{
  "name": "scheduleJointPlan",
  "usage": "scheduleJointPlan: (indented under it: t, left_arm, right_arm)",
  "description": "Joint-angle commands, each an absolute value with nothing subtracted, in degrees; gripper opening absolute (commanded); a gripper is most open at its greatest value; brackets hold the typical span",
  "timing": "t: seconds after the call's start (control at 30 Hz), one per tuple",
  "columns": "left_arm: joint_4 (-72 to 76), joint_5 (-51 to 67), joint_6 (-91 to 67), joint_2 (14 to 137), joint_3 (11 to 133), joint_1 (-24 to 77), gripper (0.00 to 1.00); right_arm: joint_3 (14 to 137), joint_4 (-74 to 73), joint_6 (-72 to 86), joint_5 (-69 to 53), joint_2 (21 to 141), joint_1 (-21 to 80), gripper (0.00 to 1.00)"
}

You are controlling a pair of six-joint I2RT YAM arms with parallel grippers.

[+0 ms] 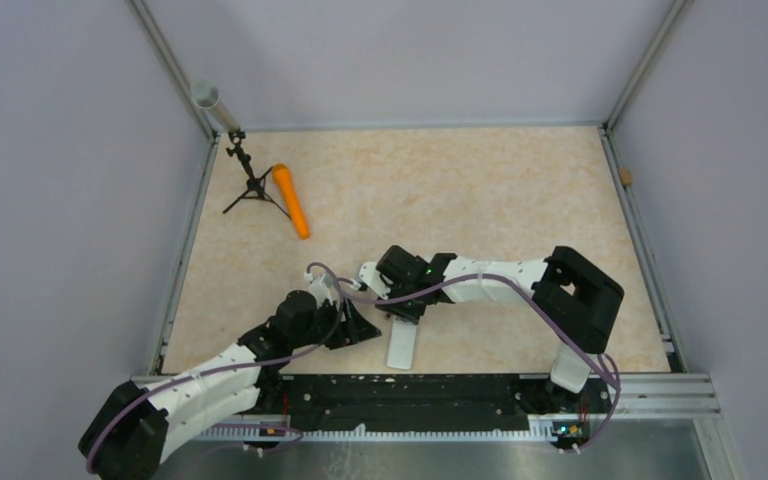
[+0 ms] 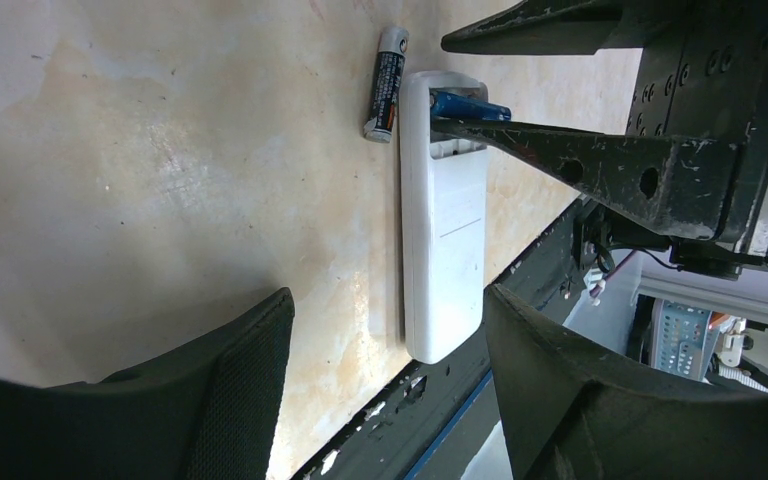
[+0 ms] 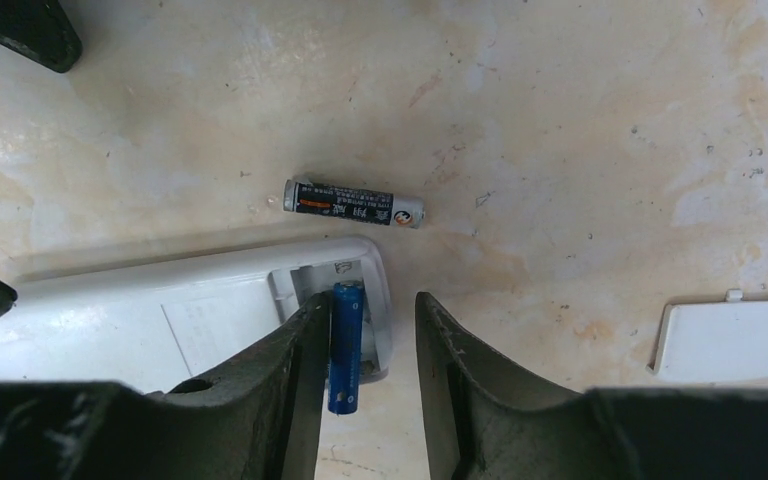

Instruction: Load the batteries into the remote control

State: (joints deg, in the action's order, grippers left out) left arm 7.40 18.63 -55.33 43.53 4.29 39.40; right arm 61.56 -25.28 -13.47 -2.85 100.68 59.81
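The remote control [image 1: 401,345] lies on the table [image 1: 480,200] with its plain white back up. Its near end is just beside the table's front edge, next to the black rail [image 1: 410,400]. The left gripper [image 2: 390,300] hangs low on the remote's left side with its fingers spread wide and nothing between them. At the far end of the remote the battery hole is open. The blue battery [image 3: 346,345] lies crosswise in that hole, and one end pokes out past the remote's long edge. The right gripper [image 3: 370,305] reaches down around it. One finger touches the blue battery, but there is a gap to the other finger, so it is not squeezed. The dark battery [image 3: 353,203] lies flat on the table just beside the remote's far end. The little white cover [image 3: 728,338] lies apart to one side. Past these the table has lots of bare room. Far back on the left are an orange cylinder [image 1: 291,200] and a small black tripod [image 1: 252,185], near the wall.
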Motion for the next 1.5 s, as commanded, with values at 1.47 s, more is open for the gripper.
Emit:
scheduleJointPlan:
  t: [1.47]
  left_arm:
    - [10.63,19.57,-54.57,46.52,6.34,39.2,0.7]
  right_arm:
    - [63.5,-27.25,-10.63,-1.74,90.79,59.3,0.42]
